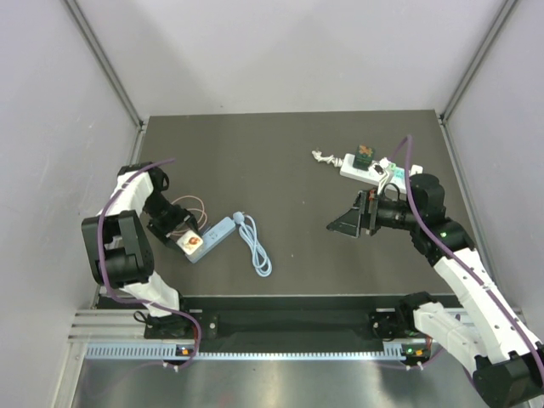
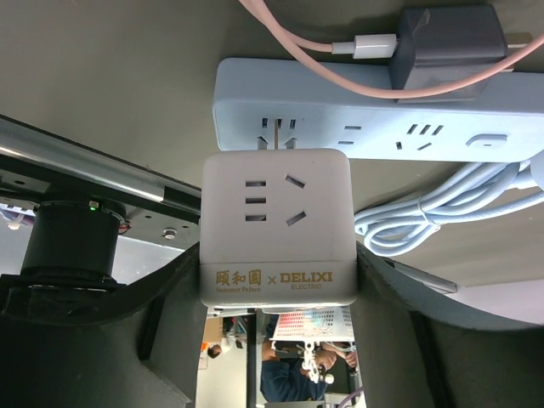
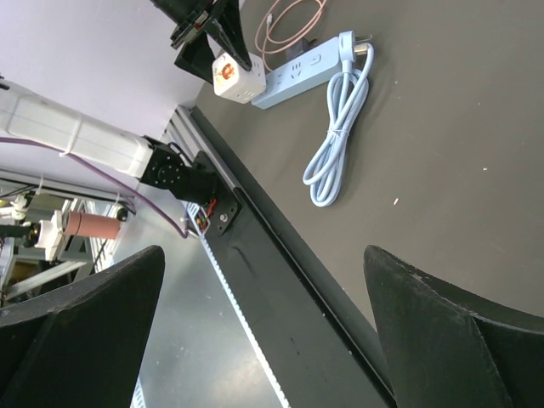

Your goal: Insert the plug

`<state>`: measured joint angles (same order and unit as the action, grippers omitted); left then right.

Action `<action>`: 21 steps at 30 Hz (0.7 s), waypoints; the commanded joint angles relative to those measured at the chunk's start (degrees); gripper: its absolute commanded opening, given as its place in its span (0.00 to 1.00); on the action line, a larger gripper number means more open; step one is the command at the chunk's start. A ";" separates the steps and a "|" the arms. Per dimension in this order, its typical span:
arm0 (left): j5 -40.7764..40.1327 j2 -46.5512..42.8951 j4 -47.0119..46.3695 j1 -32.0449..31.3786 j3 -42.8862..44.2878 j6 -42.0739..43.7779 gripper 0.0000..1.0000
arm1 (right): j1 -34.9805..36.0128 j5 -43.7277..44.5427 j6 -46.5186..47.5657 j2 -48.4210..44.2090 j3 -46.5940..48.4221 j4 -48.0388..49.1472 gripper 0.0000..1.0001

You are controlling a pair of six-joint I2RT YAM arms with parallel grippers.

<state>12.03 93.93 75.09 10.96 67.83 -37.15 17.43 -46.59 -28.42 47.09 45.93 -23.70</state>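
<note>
Counter (image 1: 289, 170), top view: we log left fingers (image 1: 178, 229) gripping plug (image 1: 194, 244), a white cube, at the end of strip (image 1: 219, 231); right fingers (image 1: 344, 225) spread, empty, well apart. Left wrist: we see plug (image 2: 276, 225) clamped between fingers (image 2: 166, 319), against strip (image 2: 365, 110) at its end socket. Right wrist: we note fingers (image 3: 85, 331) wide apart above counter (image 3: 442, 153).

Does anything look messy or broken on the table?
Nothing looks broken or spilled. Only the grey charger seems stray: it lies beside the blue power strip, prongs bare, plugged into nothing, its pink cable curled over it. The left pincer holds a white socket cube.
</note>
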 commanded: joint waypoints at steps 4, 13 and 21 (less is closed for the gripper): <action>-0.96 0.46 1.11 0.29 1.34 0.50 0.00 | -0.56 -0.08 1.44 0.11 2.41 0.77 1.00; 1.67 1.17 -0.90 0.20 -0.68 1.11 0.00 | -0.64 0.36 1.71 0.11 2.58 0.68 1.00; 1.16 1.78 -0.47 0.20 -0.60 1.81 0.00 | -0.64 0.97 2.23 0.46 2.93 0.15 1.00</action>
<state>13.10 94.80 74.72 10.98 67.18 -35.79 17.43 -46.13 -27.42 47.37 45.93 -24.12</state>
